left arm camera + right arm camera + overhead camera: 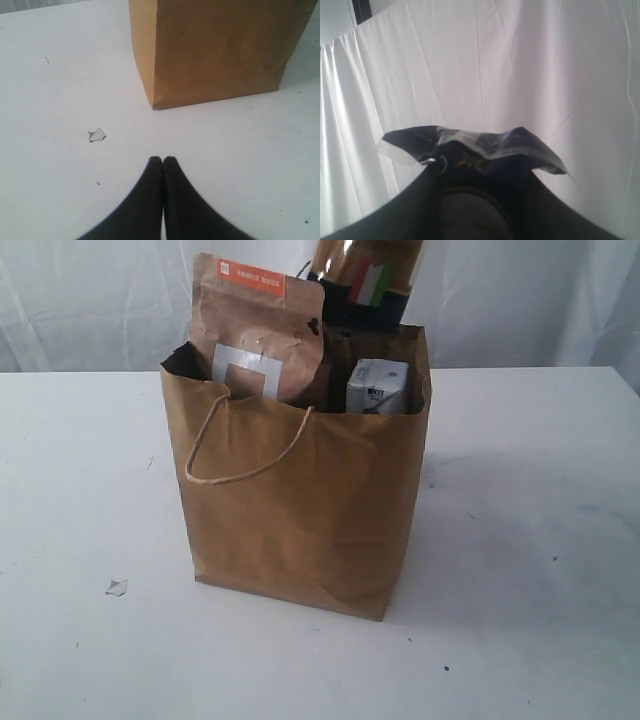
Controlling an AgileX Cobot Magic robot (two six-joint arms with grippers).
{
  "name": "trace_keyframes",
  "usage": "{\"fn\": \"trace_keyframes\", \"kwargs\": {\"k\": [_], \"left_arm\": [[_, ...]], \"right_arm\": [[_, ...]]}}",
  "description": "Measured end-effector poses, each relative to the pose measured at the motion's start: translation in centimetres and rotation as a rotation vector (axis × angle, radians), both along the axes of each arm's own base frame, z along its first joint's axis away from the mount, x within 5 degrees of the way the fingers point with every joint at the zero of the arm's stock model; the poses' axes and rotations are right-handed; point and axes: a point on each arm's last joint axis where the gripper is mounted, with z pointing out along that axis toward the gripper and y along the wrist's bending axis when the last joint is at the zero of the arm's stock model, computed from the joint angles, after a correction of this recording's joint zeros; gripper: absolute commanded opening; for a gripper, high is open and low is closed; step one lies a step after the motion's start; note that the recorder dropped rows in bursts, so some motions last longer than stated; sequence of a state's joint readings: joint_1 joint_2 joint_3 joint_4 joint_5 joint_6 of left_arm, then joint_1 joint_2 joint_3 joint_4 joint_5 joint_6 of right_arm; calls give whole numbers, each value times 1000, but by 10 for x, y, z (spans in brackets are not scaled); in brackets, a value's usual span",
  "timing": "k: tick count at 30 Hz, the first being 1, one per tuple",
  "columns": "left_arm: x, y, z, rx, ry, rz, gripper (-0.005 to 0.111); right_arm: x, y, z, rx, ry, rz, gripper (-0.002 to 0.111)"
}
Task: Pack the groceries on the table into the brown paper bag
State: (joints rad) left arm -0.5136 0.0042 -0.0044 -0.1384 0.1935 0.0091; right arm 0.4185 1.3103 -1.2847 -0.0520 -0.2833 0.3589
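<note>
The broad white worktop (520,590) is carrying everything, with a white pleated curtain (100,300) hanging behind it. The tall brown kraft paper bag (300,500) is standing upright mid-worktop, mouth open, one twisted paper loop handle (245,455) drooping down its front. In the left wrist view the bag's lower corner is sitting ahead of the left fingers (150,195), well apart from them, with bare worktop between.

The long spaghetti packet (365,280), clear above a dark band with a flag stripe, is rising upright over the bag's rear rim. Whether its lower end is inside the mouth cannot be told. The brown-orange pouch (258,330) is standing in the bag, poking well above the rim. The small white-blue carton (377,385) is sitting just beside it, its top level with the rim. A small paper scrap (96,134) is lying on the worktop, ahead of the left fingers and off to one side.

The left fingers are pressing tip to tip, clenched on nothing, above the worktop. The right fingers (420,210) are gripping the packet's crimped dark end, which is fanning out beyond their tips against the curtain.
</note>
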Motion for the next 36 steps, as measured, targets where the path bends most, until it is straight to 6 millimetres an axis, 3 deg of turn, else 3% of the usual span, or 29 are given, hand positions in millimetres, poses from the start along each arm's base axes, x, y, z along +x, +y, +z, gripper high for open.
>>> {"fn": "trace_keyframes", "kwargs": {"k": [11, 22, 31, 36], "left_arm": [[0, 0, 0, 0, 0, 0, 0], [0, 0, 0, 0, 0, 0, 0], [0, 0, 0, 0, 0, 0, 0], [0, 0, 0, 0, 0, 0, 0]], "right_arm": [[8, 3, -10, -46, 68, -5, 0], [32, 16, -36, -95, 139, -1, 0], [29, 28, -38, -199, 93, 7, 0], [36, 35, -55, -276, 161, 12, 0]]}}
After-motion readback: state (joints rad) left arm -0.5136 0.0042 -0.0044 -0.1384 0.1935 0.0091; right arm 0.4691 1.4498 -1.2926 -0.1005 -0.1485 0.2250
